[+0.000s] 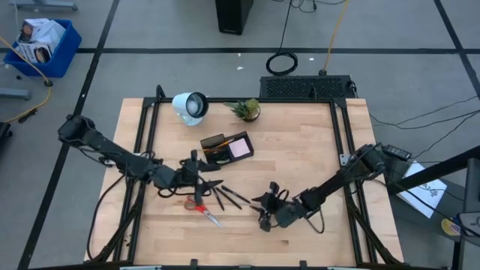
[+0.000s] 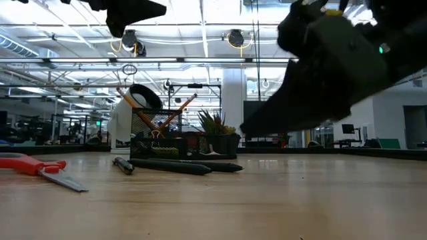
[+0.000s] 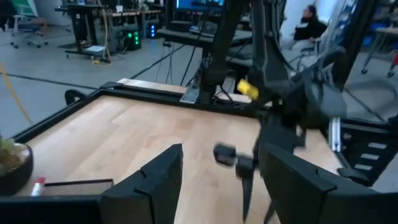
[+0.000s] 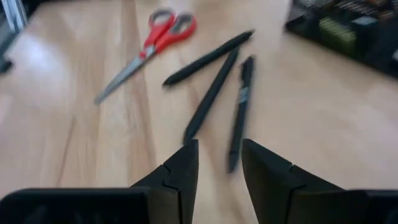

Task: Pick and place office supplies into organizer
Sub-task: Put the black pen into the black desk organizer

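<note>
**A:** Looking down on a pale wooden table [image 1: 300, 150], what lies there, and how many of each thing?

**B:** One pair of red-handled scissors [image 1: 207, 213] lies toward the near left of the table. Just beside it, three black pens [image 4: 214, 87] lie loose and splayed, close together but mostly apart. One black organizer [image 1: 226, 148] sits near the table's middle, toward the far edge, with a pale pink sticky-note pad [image 1: 239, 148] in one compartment and some orange and dark pens standing in another. A small potted plant [image 1: 247, 110] and a white round lamp [image 1: 190, 106] stand behind it.

**A:** Where are the grippers?

**B:** The right gripper [image 4: 219, 163] hovers near the pens, fingers narrowly parted with nothing between them, pointed at the nearest pen's end. The left gripper [image 1: 196, 174] hangs between the organizer and the scissors, its fingers about half open and holding nothing.

**A:** How would a pen handle?

**B:** My judgement: light, stiff and smooth, and round enough to roll if nudged. It lies flat on the wood, so the fingers must straddle it across its width, near the middle of its length, to keep it from tipping. The scissors look heavier at the handles, and the thin blades offer little grip, so a hold just beside the pivot seems safest.
</note>
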You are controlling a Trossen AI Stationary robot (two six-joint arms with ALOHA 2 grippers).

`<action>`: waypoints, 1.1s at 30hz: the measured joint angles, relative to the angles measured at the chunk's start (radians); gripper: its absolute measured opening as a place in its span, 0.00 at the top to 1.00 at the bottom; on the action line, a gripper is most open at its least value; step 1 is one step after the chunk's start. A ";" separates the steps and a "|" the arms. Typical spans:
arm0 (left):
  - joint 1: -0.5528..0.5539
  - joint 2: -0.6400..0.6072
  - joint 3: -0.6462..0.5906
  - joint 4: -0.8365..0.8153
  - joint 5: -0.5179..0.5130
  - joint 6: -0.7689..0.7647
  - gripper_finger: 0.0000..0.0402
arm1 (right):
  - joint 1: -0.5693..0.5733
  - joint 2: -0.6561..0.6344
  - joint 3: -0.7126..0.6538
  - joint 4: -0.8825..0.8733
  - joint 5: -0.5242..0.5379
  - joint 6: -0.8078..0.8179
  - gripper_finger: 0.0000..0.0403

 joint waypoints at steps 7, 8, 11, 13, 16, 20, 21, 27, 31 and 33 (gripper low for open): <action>-0.023 -0.001 -0.012 0.038 0.001 -0.006 0.46 | -0.013 0.124 0.157 -0.203 0.043 -0.008 0.71; -0.028 -0.001 -0.012 0.039 0.002 -0.004 0.46 | -0.014 0.135 0.171 -0.224 0.053 -0.001 0.71; -0.045 -0.001 -0.012 0.043 0.006 0.001 0.46 | -0.022 0.143 0.178 -0.236 0.053 0.018 0.71; -0.054 -0.001 -0.012 0.045 0.008 0.004 0.46 | -0.030 0.151 0.178 -0.231 0.058 0.019 0.71; -0.065 -0.001 -0.012 0.061 0.008 0.011 0.46 | -0.042 0.167 0.178 -0.212 0.073 0.011 0.71; -0.067 -0.001 -0.012 0.062 0.009 0.013 0.46 | -0.066 0.223 0.181 -0.120 0.046 -0.007 0.71; -0.066 -0.001 -0.012 0.061 0.009 0.014 0.46 | -0.070 0.243 0.181 -0.091 0.048 -0.008 0.71; -0.067 -0.001 -0.012 0.061 0.009 -0.005 0.46 | -0.077 0.292 0.180 -0.063 0.052 -0.011 0.72; -0.072 -0.001 -0.012 0.058 0.009 -0.004 0.46 | -0.077 0.294 0.164 -0.062 0.043 -0.011 0.78; -0.072 -0.001 -0.012 0.049 0.009 -0.004 0.46 | -0.077 0.295 0.153 -0.065 0.039 -0.008 0.82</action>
